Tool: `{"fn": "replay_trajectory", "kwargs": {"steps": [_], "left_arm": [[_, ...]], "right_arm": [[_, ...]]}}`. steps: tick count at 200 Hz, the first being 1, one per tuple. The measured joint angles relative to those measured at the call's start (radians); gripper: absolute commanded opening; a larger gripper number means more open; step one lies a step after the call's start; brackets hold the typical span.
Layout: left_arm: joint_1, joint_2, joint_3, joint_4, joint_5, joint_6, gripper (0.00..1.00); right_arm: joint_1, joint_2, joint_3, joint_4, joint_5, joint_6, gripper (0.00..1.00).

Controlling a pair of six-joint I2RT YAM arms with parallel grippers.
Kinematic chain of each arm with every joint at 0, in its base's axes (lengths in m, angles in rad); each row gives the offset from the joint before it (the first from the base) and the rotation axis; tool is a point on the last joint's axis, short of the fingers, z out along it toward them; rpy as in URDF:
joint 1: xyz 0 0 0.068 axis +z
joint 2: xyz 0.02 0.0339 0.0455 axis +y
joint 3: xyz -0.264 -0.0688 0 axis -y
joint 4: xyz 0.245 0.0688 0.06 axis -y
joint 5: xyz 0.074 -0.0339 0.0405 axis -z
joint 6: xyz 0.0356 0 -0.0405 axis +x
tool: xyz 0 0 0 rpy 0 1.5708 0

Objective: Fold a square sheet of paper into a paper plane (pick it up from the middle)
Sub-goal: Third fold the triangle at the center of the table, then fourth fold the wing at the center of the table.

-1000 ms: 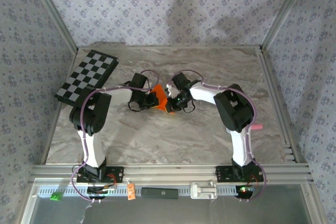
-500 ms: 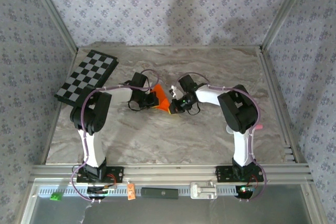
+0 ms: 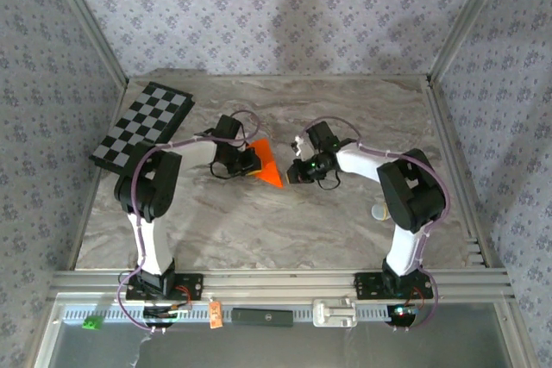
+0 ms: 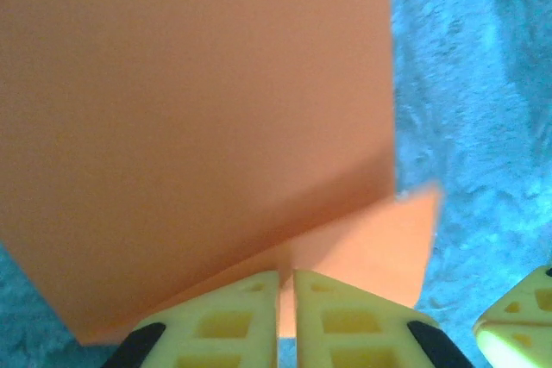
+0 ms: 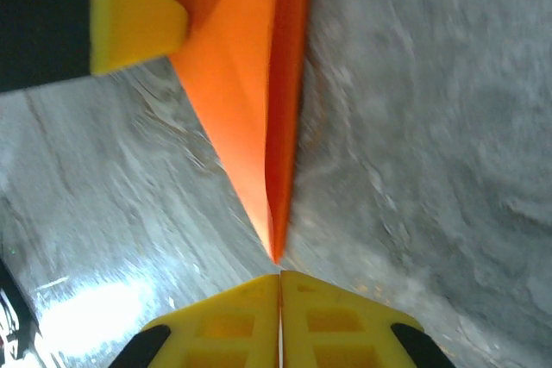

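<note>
At the left rear of the grey marbled desk (image 3: 345, 109) lies a black-and-white checkerboard (image 3: 142, 127), well apart from the work. Mid-desk, the left pincer (image 4: 286, 286) stands narrow, the wide end of the bright orange sheet of thin paper (image 3: 267, 163), creased to a sharp point, showing in the slit between its fingers. The sheet lies flat, tip toward the near edge. The right pincer (image 5: 280, 290) is closed and empty, just short of that tip. Judged step: firming the centre crease. Recommended: left pincer anchors the wide end while the closed right tips press down and draw along the ridge, light and straight, so the sheet neither skids nor buckles.
</note>
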Motion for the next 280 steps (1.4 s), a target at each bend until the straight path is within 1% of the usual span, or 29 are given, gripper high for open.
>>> {"fn": "replay_trajectory", "kwargs": {"steps": [24, 36, 58, 73, 112, 152, 227, 252, 280], "left_arm": [[0.007, -0.092, -0.006, 0.012, -0.03, -0.064, 0.28], [0.016, -0.15, -0.031, 0.039, -0.049, -0.107, 0.34], [0.045, -0.244, -0.131, 0.105, -0.073, -0.198, 0.4], [0.063, -0.271, -0.202, 0.142, -0.081, -0.258, 0.41], [0.067, -0.272, -0.294, 0.198, -0.077, -0.378, 0.41], [0.067, -0.245, -0.301, 0.253, -0.065, -0.442, 0.37], [0.067, -0.14, -0.279, 0.302, -0.027, -0.493, 0.36], [0.067, -0.119, -0.266, 0.321, -0.019, -0.504, 0.31], [0.067, -0.101, -0.256, 0.327, -0.016, -0.508, 0.29]], "right_arm": [[0.045, 0.002, 0.051, 0.006, 0.051, 0.019, 0.13], [0.066, 0.013, 0.08, 0.003, 0.071, 0.029, 0.14], [0.095, 0.063, 0.14, 0.01, 0.1, 0.047, 0.14], [0.102, 0.098, 0.166, 0.012, 0.116, 0.059, 0.15], [0.098, 0.171, 0.188, 0.006, 0.162, 0.079, 0.16], [0.092, 0.193, 0.186, 0.013, 0.174, 0.097, 0.19], [0.076, 0.193, 0.164, 0.058, 0.147, 0.138, 0.19], [0.072, 0.193, 0.159, 0.068, 0.137, 0.146, 0.19], [0.071, 0.193, 0.154, 0.075, 0.135, 0.146, 0.19]]}}
